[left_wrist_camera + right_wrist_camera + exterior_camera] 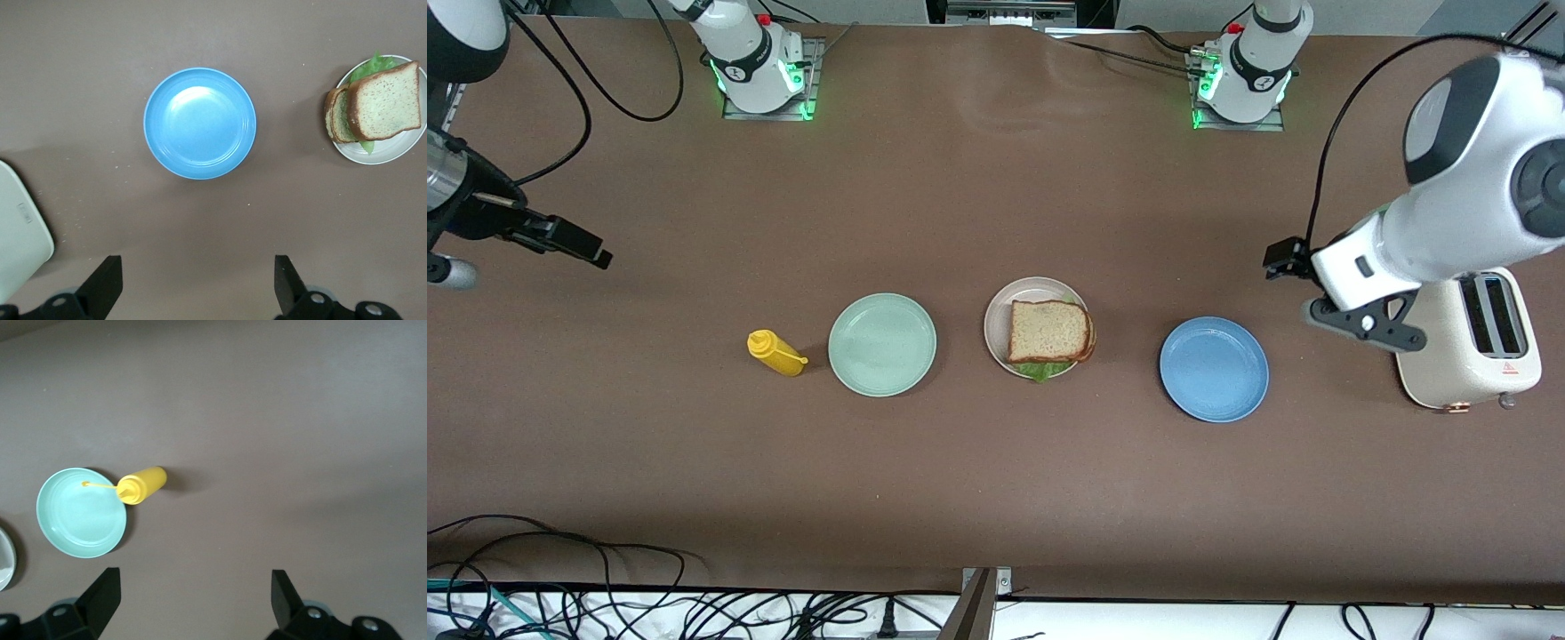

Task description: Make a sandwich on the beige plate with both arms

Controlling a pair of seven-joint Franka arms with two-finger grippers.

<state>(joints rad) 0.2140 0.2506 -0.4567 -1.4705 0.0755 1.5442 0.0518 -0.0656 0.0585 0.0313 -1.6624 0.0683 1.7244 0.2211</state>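
With both pairs of fingers spread wide and holding nothing, I have the left gripper (pixel 193 287) hanging over bare table (pixel 996 498) at the left arm's end, between the blue plate (pixel 199 123) and the cream toaster (pixel 1476 342), and the right gripper (pixel 190 603) hanging over bare table at the right arm's end, well apart from everything. Working outward from the left fingers (pixel 107 280), I see the blue plate lying flat with nothing on it, and past it the beige plate (pixel 996 307) in the middle of the row. On that plate sits the sandwich (pixel 1049 331): one brown slice on top, a second slice under it showing at the edge toward the left arm's end, and green lettuce (pixel 1039 368) poking out on the side nearer the front camera. From the right fingers (pixel 100 597) outward comes the yellow squeeze bottle (pixel 143 485), standing upright with its nozzle pointing at the mint-green plate (pixel 882 344) just beside it. That plate carries nothing.
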